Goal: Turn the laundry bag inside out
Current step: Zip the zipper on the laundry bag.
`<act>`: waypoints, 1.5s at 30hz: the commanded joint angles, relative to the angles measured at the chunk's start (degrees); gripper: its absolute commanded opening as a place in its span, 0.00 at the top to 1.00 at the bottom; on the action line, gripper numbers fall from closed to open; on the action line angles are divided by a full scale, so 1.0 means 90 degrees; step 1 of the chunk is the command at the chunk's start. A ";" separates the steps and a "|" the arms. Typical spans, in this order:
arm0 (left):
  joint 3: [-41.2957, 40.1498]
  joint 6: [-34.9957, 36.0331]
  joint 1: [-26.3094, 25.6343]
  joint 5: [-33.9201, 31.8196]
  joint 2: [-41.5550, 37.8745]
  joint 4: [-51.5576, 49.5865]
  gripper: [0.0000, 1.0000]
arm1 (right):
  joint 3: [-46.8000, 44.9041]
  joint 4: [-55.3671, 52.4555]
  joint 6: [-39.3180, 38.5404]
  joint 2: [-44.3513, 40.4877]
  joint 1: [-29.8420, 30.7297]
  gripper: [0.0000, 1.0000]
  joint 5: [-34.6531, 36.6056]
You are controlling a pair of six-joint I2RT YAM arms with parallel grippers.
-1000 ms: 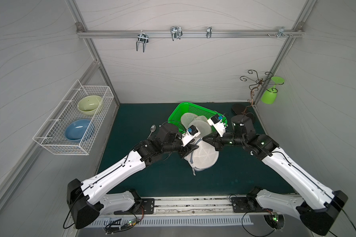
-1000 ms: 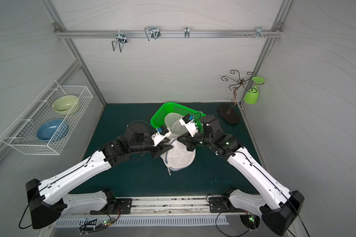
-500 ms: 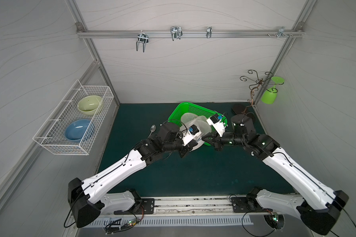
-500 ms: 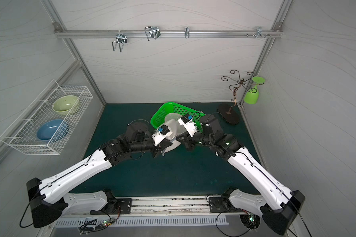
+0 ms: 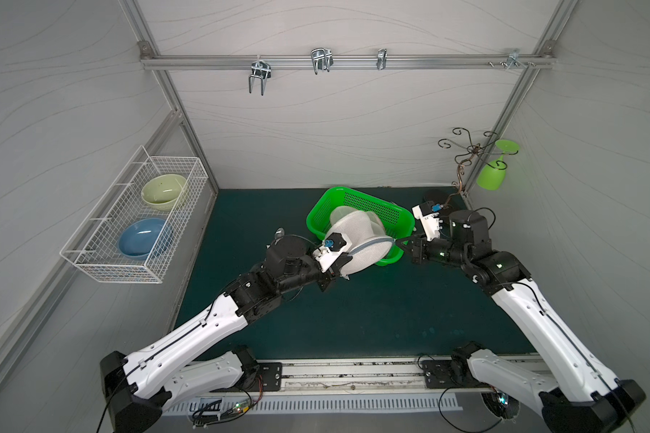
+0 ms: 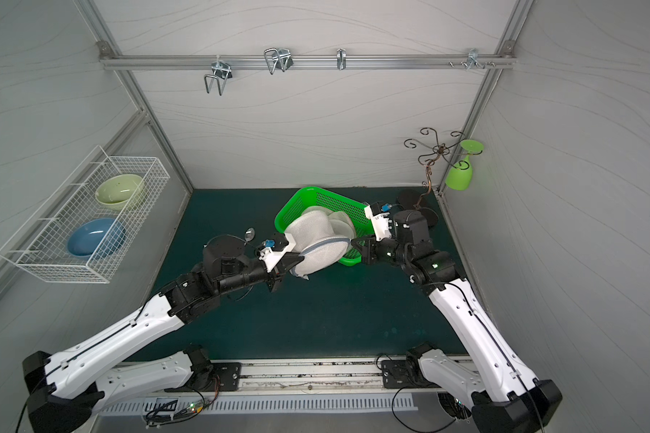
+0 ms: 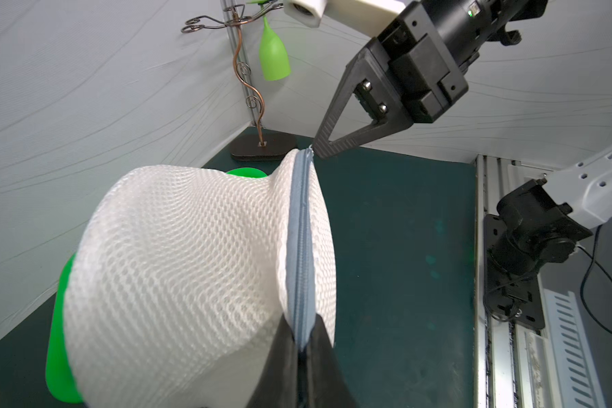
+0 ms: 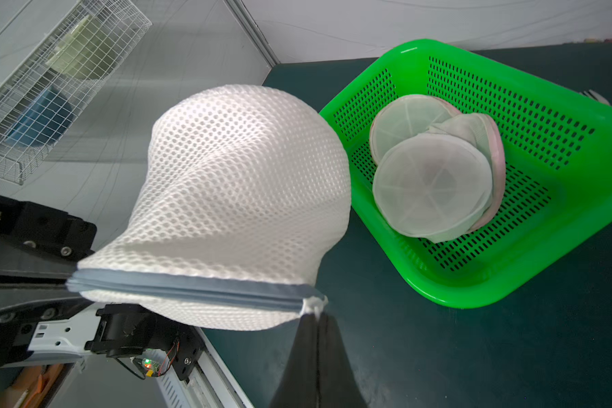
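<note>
The left gripper (image 7: 300, 348) has just clamped onto the zipper edge (image 7: 299, 247) of the laundry bag (image 5: 355, 234) at 7 o'clock; the right gripper (image 8: 318, 318) stays pinched on it at 3 o'clock. We hold the bag taut over the 6 o'clock rim of the green basket (image 5: 376, 206), ready for inversion

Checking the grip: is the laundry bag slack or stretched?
Stretched taut: on the laundry bag, the zipper edge runs straight between left gripper and right gripper, each shut on one end.
</note>
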 commanded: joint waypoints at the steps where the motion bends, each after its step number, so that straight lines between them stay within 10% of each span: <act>1: -0.0239 -0.0237 0.0015 -0.0635 -0.0402 0.0904 1.00 | 0.0038 0.0079 0.0316 -0.0019 -0.0206 1.00 0.0126; 5: -0.0110 -0.0347 0.0017 -0.0444 -0.0218 0.0313 1.00 | 0.0424 0.0129 0.0076 0.0108 -0.0054 1.00 -0.0354; 15: 0.0297 0.0104 -0.0086 -0.0544 0.0106 -0.0671 0.41 | 0.0866 -0.0245 -0.1152 0.0325 0.0904 1.00 -0.0043; 31: 0.1115 -0.0133 -0.0300 0.0338 0.0821 -0.0786 0.43 | 0.1161 -0.0685 -0.1740 0.0716 0.1971 1.00 0.0335; 45: 0.1238 -0.0774 -0.0389 0.0565 0.0871 -0.0512 0.38 | 0.1380 -0.0399 -0.0303 0.0896 0.2372 1.00 0.1770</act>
